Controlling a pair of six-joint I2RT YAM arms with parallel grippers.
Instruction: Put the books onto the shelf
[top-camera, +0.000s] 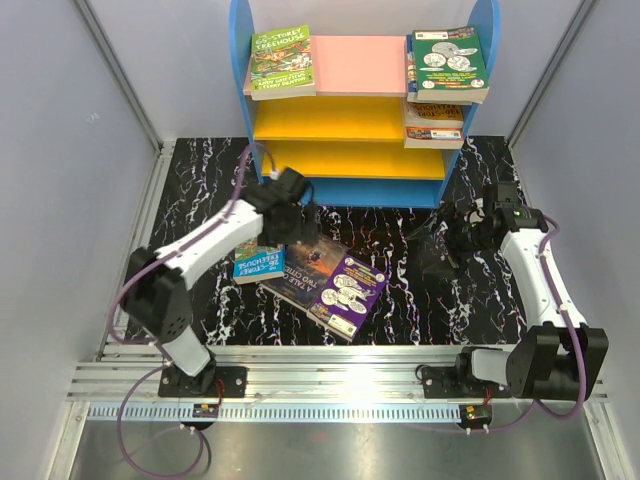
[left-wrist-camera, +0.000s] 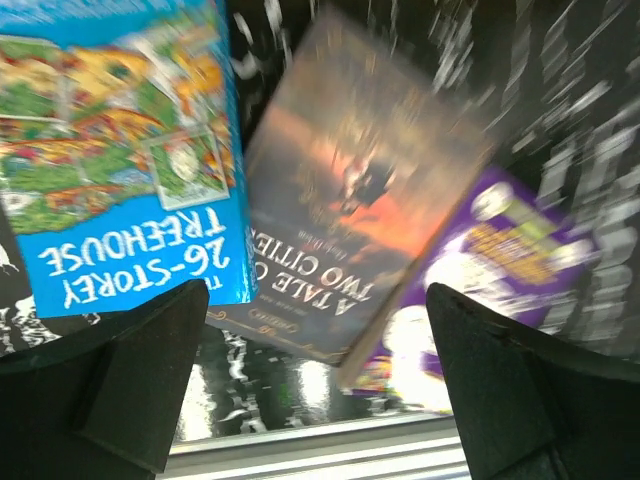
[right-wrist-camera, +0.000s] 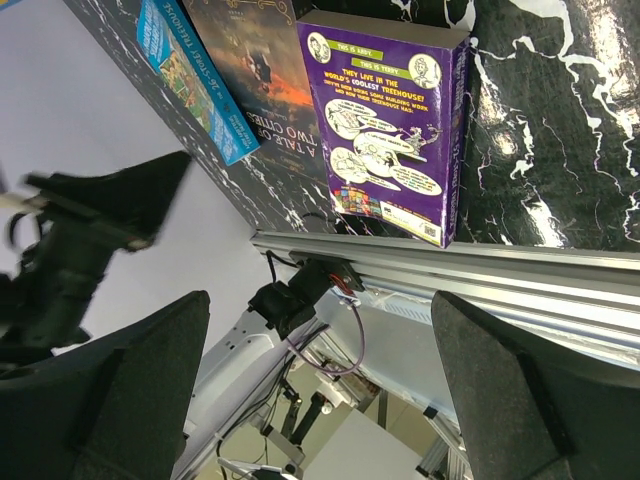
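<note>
Three of the books lie on the surface in front of the shelf (top-camera: 238, 60). The blue Treehouse book (top-camera: 256, 265), the dark brown book (top-camera: 306, 262) and the purple book (top-camera: 352, 290) overlap in a loose fan, though which one lies on top cannot be told for certain. The left fingers (left-wrist-camera: 140, 390) hang spread wide and empty over the brown book, in a blurred wrist view. The right fingers (right-wrist-camera: 130, 400) are also spread and empty, off the shelf's front right corner and well apart from the pile. The main risk is the grasp. These books are thick and lie flat, so fingers coming straight down may shove a cover rather than get under an edge. Because the books overlap, lifting one could drag its neighbours away from the shelf, and the purple one already lies farthest out. A book pinched by one edge will probably droop and could catch on a yellow board (top-camera: 330, 120). On the shelf's pink top, the green Treehouse book (top-camera: 282, 62) juts past the front edge, and a careless arm could knock it, or the green coin book (top-camera: 450, 62), down.
</note>
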